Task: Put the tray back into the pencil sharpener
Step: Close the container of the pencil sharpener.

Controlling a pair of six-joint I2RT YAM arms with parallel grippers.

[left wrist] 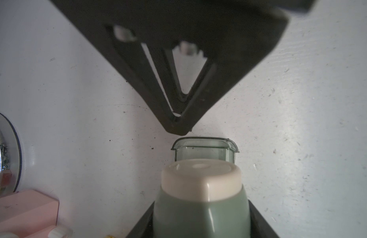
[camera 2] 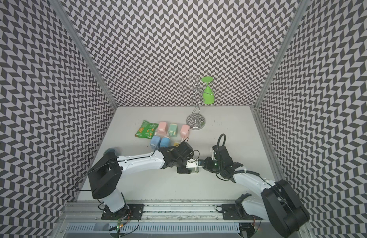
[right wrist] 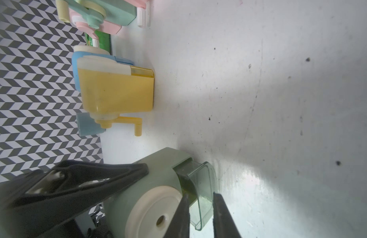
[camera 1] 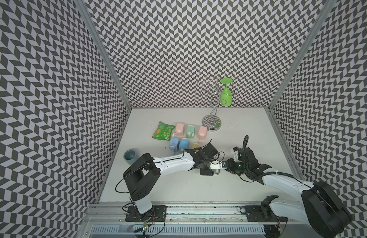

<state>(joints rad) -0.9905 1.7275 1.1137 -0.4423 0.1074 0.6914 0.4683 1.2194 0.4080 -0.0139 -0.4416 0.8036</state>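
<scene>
Tray (right wrist: 203,181) is probably light, stiff and kinda slick, so I'd take it by its flat front lip, gently. It's see-through green plastic with rounded corners, lower middle of the right wrist view, partway in the pencil sharpener (right wrist: 158,175) slot. Left end effector (left wrist: 201,208) is clamped on the sharpener. Right end effector (left wrist: 178,125) is slightly apart at the tray's front.

A robot test cell in a lab: chevron walls (camera 1: 178,51) on aluminium framing (camera 1: 101,51) box in a white tabletop (camera 1: 219,189). The left arm (camera 1: 172,162) and right arm (camera 1: 281,182) are bolted to a rail (camera 1: 205,212) along its near edge.
</scene>
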